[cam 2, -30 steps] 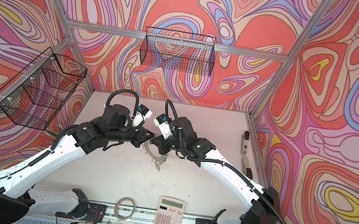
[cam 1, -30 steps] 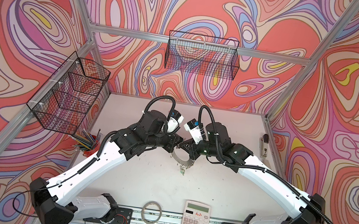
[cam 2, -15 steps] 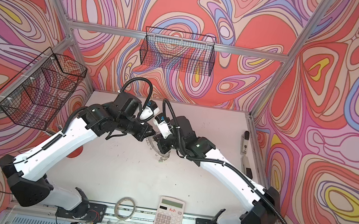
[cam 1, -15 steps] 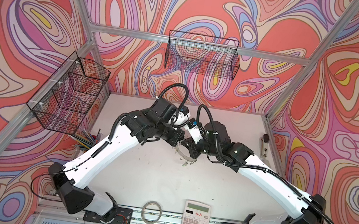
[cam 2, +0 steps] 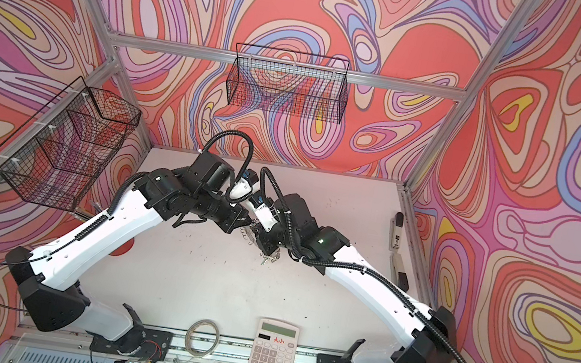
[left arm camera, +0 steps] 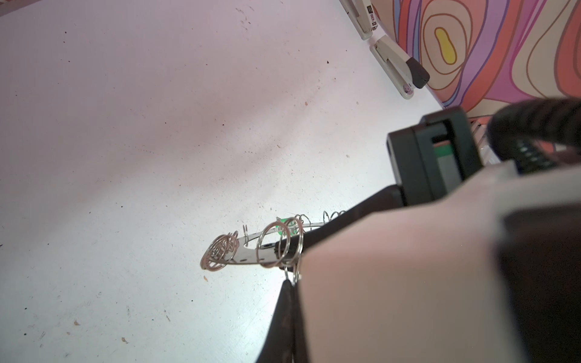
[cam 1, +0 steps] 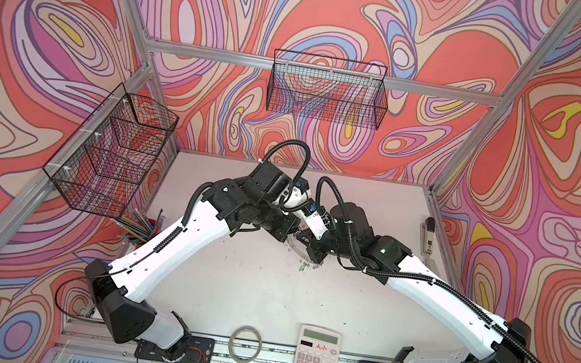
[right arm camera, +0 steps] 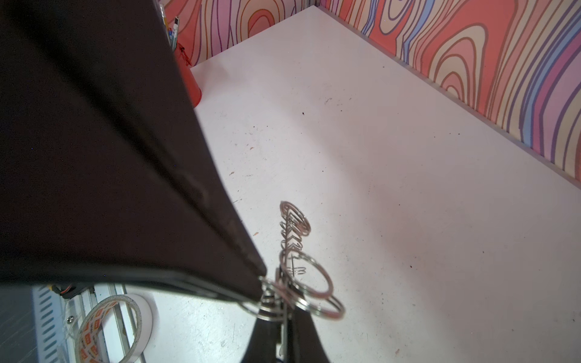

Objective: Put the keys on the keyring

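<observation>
1. Mid-table blocked by black-and-white left robot arm [cam 1: 184, 244] and right robot arm [cam 1: 440, 297] meeting wrist to wrist, flat silver keyring disc [left arm camera: 248, 251] edged with wire loops held between them.
2. Bare white tabletop [cam 1: 255, 295] open in front of the arms and behind them.
3. Front edge: cream calculator [cam 1: 317, 358] beside translucent tape roll [right arm camera: 94, 312].
4. Right edge: grey staplers [left arm camera: 397, 67].
5. Left edge: red pen cup [right arm camera: 190, 83] below black wire wall basket [cam 1: 111, 154].

glossy silver metal keyring [left arm camera: 248, 253]; matt, scuffed white table [left arm camera: 125, 157]
</observation>
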Robot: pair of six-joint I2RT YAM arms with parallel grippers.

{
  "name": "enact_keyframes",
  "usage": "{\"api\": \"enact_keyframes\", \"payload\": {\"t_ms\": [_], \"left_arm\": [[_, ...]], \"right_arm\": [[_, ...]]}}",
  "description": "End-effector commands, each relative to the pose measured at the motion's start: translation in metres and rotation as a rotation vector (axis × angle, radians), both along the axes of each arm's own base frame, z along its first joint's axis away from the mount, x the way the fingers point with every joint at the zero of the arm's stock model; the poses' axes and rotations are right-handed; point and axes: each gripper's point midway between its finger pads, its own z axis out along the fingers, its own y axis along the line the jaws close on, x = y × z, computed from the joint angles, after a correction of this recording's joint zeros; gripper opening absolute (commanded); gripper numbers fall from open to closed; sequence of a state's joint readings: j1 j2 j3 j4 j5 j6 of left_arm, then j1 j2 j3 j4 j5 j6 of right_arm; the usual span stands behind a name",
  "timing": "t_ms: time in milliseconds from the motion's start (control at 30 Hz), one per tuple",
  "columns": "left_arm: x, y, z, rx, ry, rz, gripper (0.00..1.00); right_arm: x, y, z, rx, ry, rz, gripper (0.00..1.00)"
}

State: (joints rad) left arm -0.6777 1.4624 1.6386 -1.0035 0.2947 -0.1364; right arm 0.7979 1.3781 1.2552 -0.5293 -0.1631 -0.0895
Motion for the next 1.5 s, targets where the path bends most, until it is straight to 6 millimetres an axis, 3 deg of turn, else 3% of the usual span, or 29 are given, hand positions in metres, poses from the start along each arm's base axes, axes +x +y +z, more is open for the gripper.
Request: {"api": "enact_keyframes", "payload": {"t_ms": [0, 133, 300, 533, 633, 833, 1000, 1467], "left_arm": [[-0.04, 0.058, -0.039, 0.272, 0.174, 0.028, 0.0], [-0.041, 0.064, -0.043, 0.322, 0.181, 0.027, 0.0], [-0.04, 0.033, -0.022, 0.101, 0.151, -0.004, 0.0], [-0.029, 0.025, 0.018, -0.162, 0.057, 0.05, 0.3], [-0.027, 0.03, 0.023, -0.206, 0.027, 0.107, 0.36], [-0.018, 0.03, 0.023, -0.368, -0.05, 0.213, 0.37], [-0.007, 0.024, 0.014, -0.399, -0.059, 0.245, 0.35], [0.005, 0.01, 0.007, -0.433, -0.041, 0.237, 0.29]], "right_arm": [[0.008, -0.017, 0.017, 0.006, -0.027, -0.04, 0.0], [-0.016, 0.007, 0.006, 0.087, 0.123, 0.104, 0.0], [-0.018, 0.017, -0.008, 0.141, 0.196, 0.107, 0.0], [-0.01, 0.017, -0.003, 0.179, 0.186, 0.051, 0.0], [-0.007, 0.018, -0.001, 0.208, 0.191, 0.025, 0.0], [-0.006, 0.024, 0.004, 0.263, 0.247, 0.005, 0.0], [-0.008, 0.027, 0.014, 0.312, 0.259, 0.007, 0.0], [-0.009, 0.03, 0.012, 0.317, 0.27, 0.02, 0.0]]}}
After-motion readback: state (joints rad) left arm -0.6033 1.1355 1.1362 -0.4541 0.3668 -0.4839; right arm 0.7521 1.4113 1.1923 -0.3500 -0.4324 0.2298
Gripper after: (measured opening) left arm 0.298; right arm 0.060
